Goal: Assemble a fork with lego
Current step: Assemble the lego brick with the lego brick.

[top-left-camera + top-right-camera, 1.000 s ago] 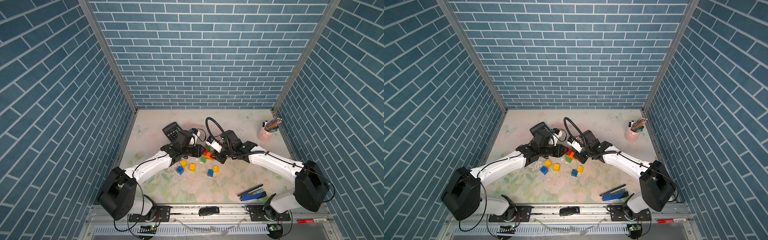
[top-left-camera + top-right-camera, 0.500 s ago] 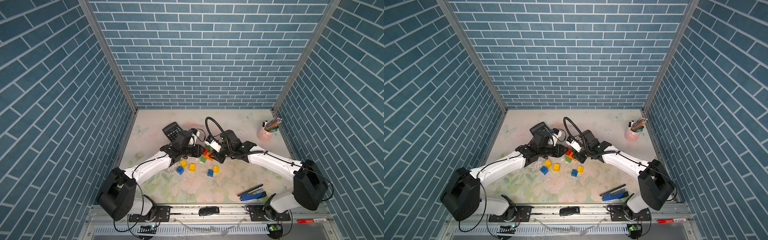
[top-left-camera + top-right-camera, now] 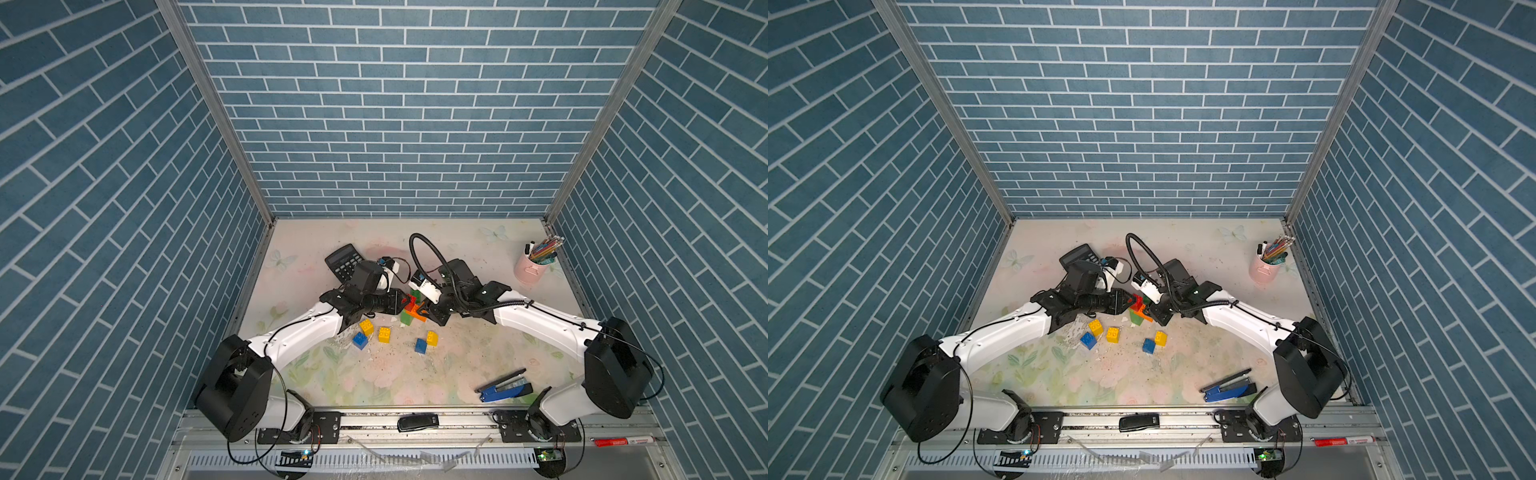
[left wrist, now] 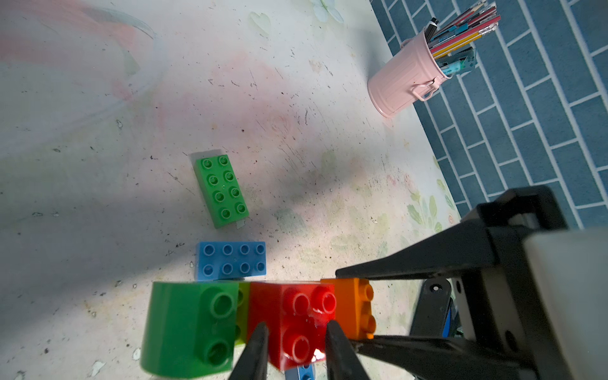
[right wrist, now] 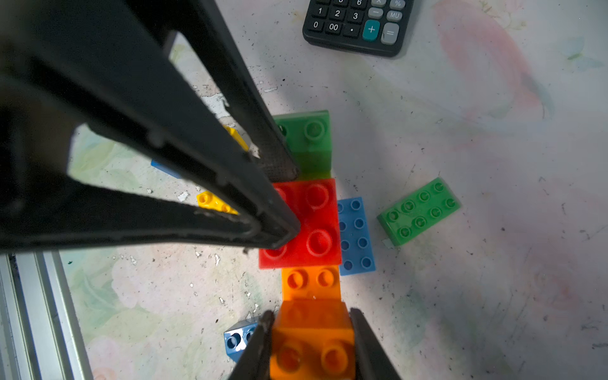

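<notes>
Two closed grips on one brick row [image 3: 411, 311], mid-table: left gripper [image 4: 296, 332] clamping red brick [image 5: 316, 223], right gripper [image 5: 311, 329] clamping orange brick [image 4: 357, 306]. Green oblong brick [image 4: 221, 190], blue oblong brick [image 4: 232, 260] nearby.

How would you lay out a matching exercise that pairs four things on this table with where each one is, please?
Things:
1. red brick
2. orange brick
3. stapler
4. pink cup

Places:
A. standing in the far right corner
B. held by the right gripper
C. lying flat at the near right
D. held by the left gripper

Pairs: 1-D, 2-B, 3-C, 4-A
</notes>
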You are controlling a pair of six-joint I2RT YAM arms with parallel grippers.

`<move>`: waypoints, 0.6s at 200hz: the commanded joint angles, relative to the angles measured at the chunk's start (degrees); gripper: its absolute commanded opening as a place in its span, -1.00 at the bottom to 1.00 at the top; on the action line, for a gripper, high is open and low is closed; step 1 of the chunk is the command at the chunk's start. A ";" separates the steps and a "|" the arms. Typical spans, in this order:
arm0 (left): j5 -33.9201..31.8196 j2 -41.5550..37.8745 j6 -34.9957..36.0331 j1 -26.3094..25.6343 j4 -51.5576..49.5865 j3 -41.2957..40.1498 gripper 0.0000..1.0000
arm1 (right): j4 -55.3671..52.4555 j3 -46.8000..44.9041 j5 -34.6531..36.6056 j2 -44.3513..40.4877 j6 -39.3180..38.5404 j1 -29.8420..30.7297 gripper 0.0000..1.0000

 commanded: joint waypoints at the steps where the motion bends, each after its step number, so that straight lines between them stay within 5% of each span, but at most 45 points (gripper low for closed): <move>1: -0.33 0.17 0.24 0.38 -2.23 -0.32 -0.39 | -2.42 1.51 -0.18 2.05 -1.79 0.21 -1.00; 111: -0.55 0.13 0.24 0.41 -2.21 -0.67 -0.39 | -3.47 1.98 -0.31 3.04 -1.13 0.17 -1.00; 120: -0.59 0.04 0.24 0.43 -2.20 -0.70 -0.39 | -2.90 1.94 -0.44 2.96 -0.46 0.08 -0.79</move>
